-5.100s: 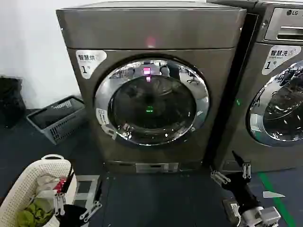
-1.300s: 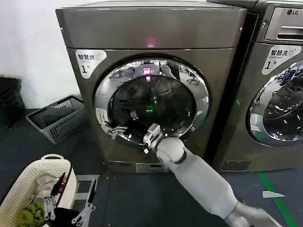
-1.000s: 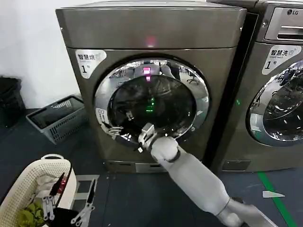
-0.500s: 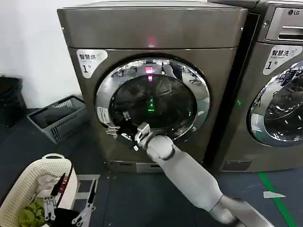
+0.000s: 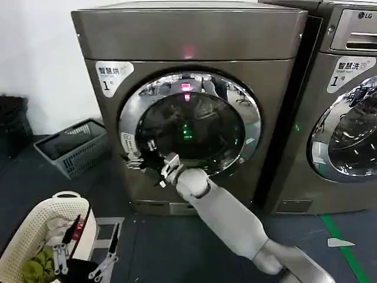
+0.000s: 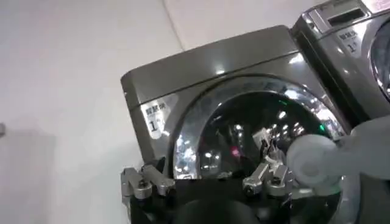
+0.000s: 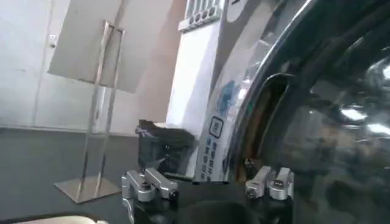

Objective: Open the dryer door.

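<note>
Since the earlier frame the right gripper is sliding left along the dryer door, fingers spread, seeking its lower-left edge recess; the left gripper is idling low, released; the door is staying closed.

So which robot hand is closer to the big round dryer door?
The right. The right gripper is up against the lower left rim of the dryer door, while the left gripper hangs low near the floor, beside the laundry basket.
</note>
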